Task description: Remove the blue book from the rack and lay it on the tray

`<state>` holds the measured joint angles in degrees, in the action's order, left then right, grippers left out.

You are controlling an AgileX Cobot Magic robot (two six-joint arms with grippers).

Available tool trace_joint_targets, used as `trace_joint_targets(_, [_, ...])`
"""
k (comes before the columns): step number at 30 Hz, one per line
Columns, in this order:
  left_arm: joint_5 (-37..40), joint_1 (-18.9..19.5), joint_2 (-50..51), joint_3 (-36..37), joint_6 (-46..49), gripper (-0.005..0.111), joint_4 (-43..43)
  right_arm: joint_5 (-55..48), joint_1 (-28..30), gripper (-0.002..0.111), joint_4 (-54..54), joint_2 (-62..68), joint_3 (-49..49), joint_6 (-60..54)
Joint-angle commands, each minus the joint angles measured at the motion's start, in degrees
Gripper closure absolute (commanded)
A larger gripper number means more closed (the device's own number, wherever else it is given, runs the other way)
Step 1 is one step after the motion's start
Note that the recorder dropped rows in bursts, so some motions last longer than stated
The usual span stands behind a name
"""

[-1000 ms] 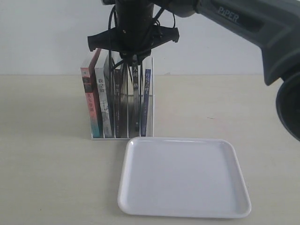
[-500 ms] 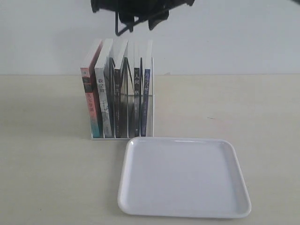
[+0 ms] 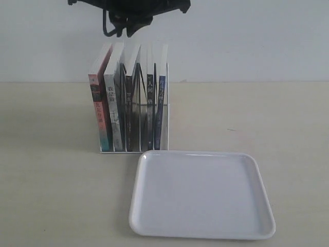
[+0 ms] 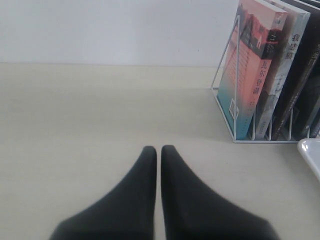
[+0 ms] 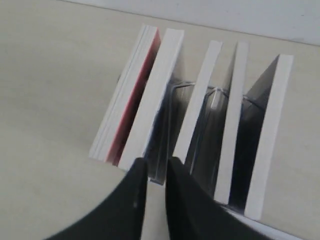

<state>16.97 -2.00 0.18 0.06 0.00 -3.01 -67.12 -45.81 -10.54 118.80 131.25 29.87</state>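
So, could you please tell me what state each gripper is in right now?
Left gripper: closed, holding nothing.
Right gripper: slightly open, holding nothing, above the rack.

A pale beige table [image 3: 51, 195] with a faint wood grain fills the lower part of the exterior view. 2 things rest directly on it. The rack [image 3: 167, 110], a small white wire stand with thin upright divider rods, stands toward the back, left of centre, its base flat on the tabletop. The tray [image 3: 201, 194], white, glossy and rounded-square with a shallow raised rim, lies flat in front of the rack and to its right. Its far left corner is just beside the rack's front base; whether the 2 touch cannot be told. A small dark mark [image 3: 231, 129] shows on the surface right of the rack.
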Motion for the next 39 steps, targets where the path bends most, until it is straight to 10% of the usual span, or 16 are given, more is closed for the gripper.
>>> trace_joint_targets(1, [-0.25,0.11,-0.18,-0.06,0.00,0.103,-0.23,0.14,-0.31,0.064,-0.54,1.72,0.29,1.45])
trace_joint_targets(11, [-0.25,0.11,-0.18,-0.06,0.00,0.103,-0.23,-0.62,-0.31,0.082,-2.02,5.93,0.29,2.26])
trace_joint_targets(29, [-0.25,0.11,-0.18,-0.06,0.00,0.103,-0.23,1.36,0.66,0.071,-4.26,10.34,0.29,5.51])
trace_joint_targets(35, [-0.25,0.11,-0.18,-0.06,0.00,0.103,-0.23,1.36,0.81,0.107,-4.26,10.34,0.29,5.60])
trace_joint_targets(39, [-0.25,0.11,-0.18,-0.06,0.00,0.103,-0.23,1.36,0.81,0.108,-4.37,10.34,0.29,5.19])
